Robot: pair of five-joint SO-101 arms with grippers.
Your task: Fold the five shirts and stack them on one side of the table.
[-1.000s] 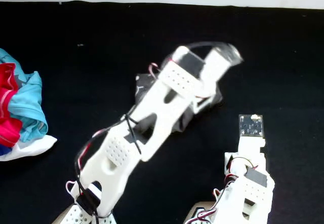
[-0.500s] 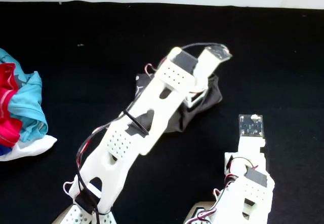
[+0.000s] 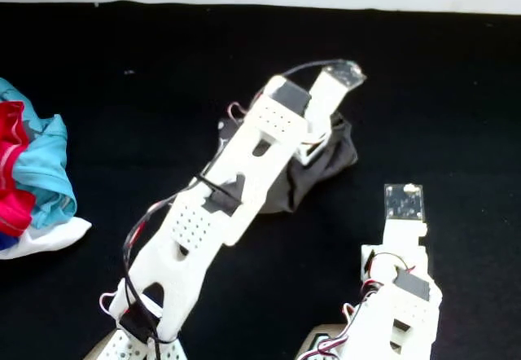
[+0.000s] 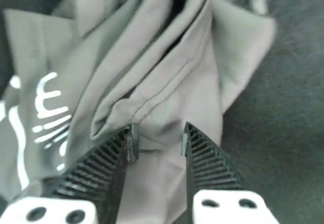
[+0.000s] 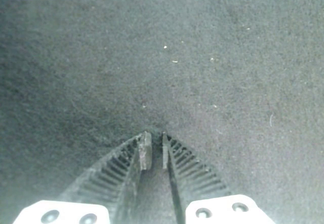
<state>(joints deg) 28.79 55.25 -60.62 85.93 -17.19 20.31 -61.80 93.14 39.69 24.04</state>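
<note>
On black felt (image 3: pixel 122 132), creased grey shirt (image 4: pixel 172 92), ridged left tool (image 4: pixel 158 135) parted

Shirt (image 4: pixel 167 97): dark grey, white printed marks. Shirt pile (image 3: pixel 37 181): turquoise, red, white, touch of blue. Desk (image 3: pixel 146 59): black. Left arm (image 3: pixel 203 221): white.

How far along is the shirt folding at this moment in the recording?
Done: nothing looks folded yet. In hand: the left gripper is open over a crease of the crumpled grey shirt mid-table. Left: that shirt, plus the crumpled pile of colourful shirts at the table's edge. The right gripper rests nearly shut on the bare black table.
</note>
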